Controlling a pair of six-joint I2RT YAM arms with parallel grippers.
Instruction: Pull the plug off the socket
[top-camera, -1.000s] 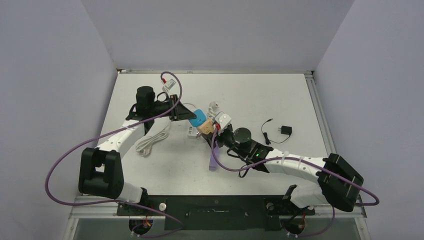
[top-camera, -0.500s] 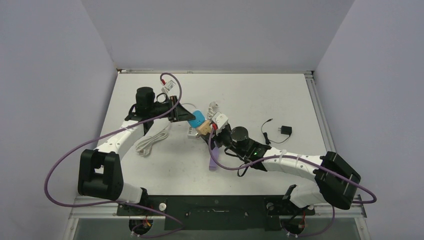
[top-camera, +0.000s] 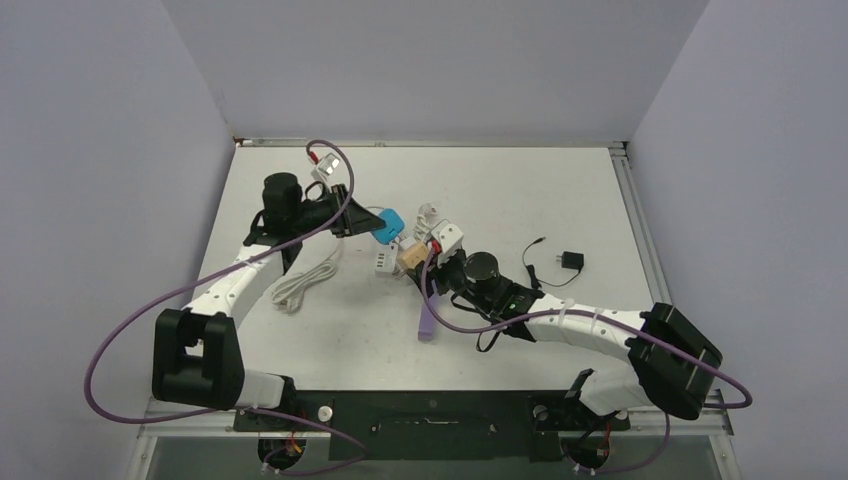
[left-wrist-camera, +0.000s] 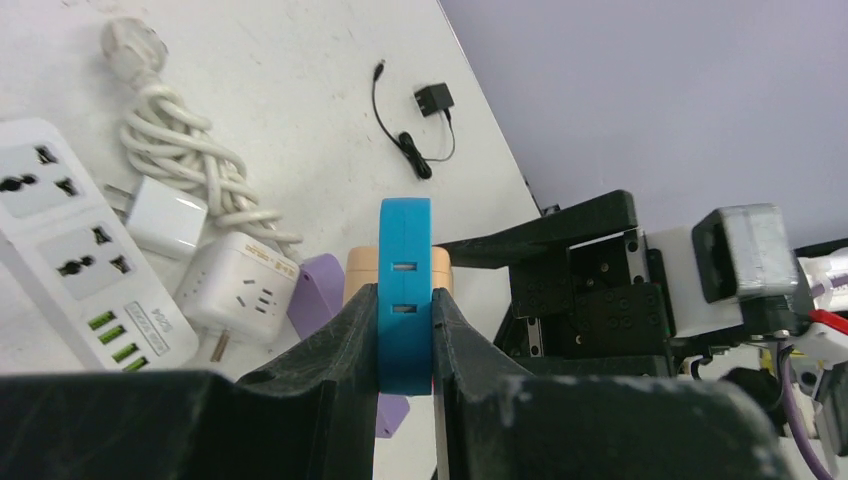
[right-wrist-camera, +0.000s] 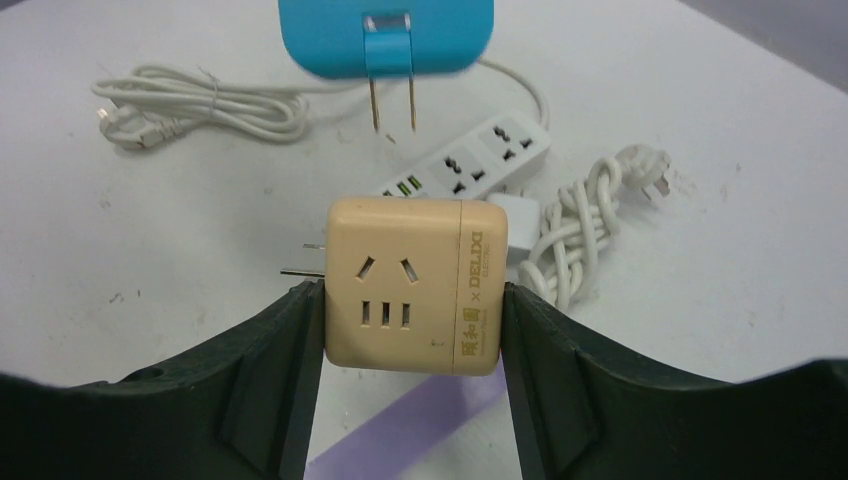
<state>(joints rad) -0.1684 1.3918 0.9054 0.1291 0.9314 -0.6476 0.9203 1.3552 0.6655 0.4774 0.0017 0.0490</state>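
- Top external: blue plug (top-camera: 391, 224) has just come away from the beige socket (top-camera: 409, 257). A second ago the two were butted together; now there's a visible gap, plug sitting at about 11 o'clock of the socket.
- Left arm has backed off toward 10 o'clock and taken the plug with it. Right arm has barely shifted.
- Right wrist view confirms it: both prongs (right-wrist-camera: 373, 105) are fully exposed, hanging in the air at 12 o'clock above the socket (right-wrist-camera: 415, 285), not touching it.
- Left fingers (left-wrist-camera: 345, 345) are clamped on the flat faces of the plug (left-wrist-camera: 404, 290), one each side, grip looks square.
- Right fingers (right-wrist-camera: 285, 340) are closed on the socket's two sides, holding it up off the worktop (top-camera: 560, 200). Its own pins stick out at 9 o'clock, free.
- Power strip (right-wrist-camera: 480, 150) lies on the worktop behind, not involved.
- My read: separation is done, so the task's core step is complete. What's left, if anything, is to set both pieces down well apart.
- Risk: prongs are near the socket face and roughly in line with it, so I'd avoid drifting the left arm back toward 5 o'clock.
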